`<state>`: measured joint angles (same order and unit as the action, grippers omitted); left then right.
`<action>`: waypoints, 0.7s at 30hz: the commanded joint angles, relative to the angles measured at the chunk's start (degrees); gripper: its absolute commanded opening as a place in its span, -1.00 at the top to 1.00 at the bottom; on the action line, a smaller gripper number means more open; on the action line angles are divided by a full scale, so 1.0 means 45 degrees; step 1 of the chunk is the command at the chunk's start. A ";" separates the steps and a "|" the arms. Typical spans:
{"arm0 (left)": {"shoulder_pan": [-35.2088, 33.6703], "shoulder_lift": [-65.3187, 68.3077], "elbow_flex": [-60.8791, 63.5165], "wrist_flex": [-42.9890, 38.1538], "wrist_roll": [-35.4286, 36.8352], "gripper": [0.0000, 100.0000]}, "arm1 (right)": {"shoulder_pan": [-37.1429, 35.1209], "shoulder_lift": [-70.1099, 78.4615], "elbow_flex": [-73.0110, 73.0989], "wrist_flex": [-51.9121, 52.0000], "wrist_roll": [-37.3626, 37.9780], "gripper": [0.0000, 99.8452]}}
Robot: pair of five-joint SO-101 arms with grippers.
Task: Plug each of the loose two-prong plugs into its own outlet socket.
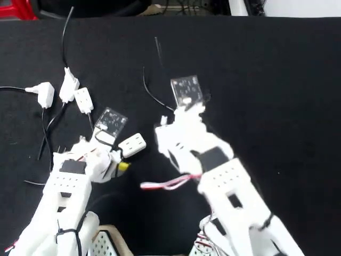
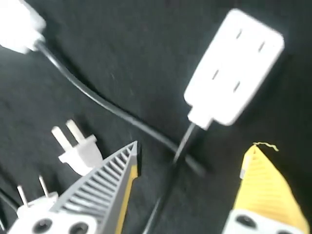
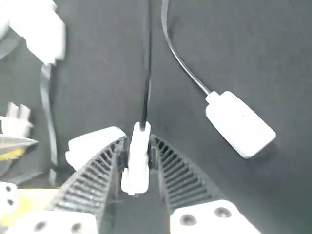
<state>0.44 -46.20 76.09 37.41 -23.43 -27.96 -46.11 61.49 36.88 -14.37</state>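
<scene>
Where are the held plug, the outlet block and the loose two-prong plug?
held plug (image 3: 138, 158): right wrist view, its body.
outlet block (image 2: 234, 68): left wrist view, its slotted face.
loose two-prong plug (image 2: 79, 152): left wrist view, its body.

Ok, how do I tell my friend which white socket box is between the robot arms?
On the black table, look between the two white arms. The white rectangular plastic socket block lies there, just ahead of the left arm's open fingers. Unlike the pronged plugs nearby, it has a flat face with four slots.

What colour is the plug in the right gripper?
White plug on a black cord; right wrist view shows it best.
</scene>
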 commanded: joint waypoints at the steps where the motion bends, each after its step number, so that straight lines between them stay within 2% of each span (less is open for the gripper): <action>1: 0.0205 -0.0840 -0.0088 -0.0527 0.0821 0.34 | -0.0586 -0.1768 0.1475 -0.1973 -0.0469 0.98; 5: 0.0342 -0.3497 0.1065 -0.0488 0.1661 0.34 | -0.1211 -0.3683 0.3526 -0.3751 -0.0488 0.98; 9: 0.0322 -0.7834 0.3018 -0.0430 0.2208 0.33 | -0.1602 -0.5089 0.4855 -0.5060 -0.0899 0.98; 11: 0.0361 -1.0237 0.3897 0.0254 0.2266 0.33 | -0.1621 -0.5480 0.5070 -0.5197 -0.1309 0.98; 14: 0.1045 -1.3284 0.4464 0.2383 0.2188 0.33 | -0.1621 -0.5499 0.5031 -0.5197 -0.1641 0.98; 17: 0.2120 -1.2464 0.3643 0.2891 0.2227 0.33 | -0.2286 -0.5109 0.5011 -0.5197 -0.1895 0.98; 21: 0.2295 -1.2308 0.3233 0.2149 0.2520 0.34 | -0.2989 -0.4523 0.4991 -0.5197 -0.1895 0.98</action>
<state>9.67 -100.88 94.29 49.01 -13.85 -39.74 -67.56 84.53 14.90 -22.20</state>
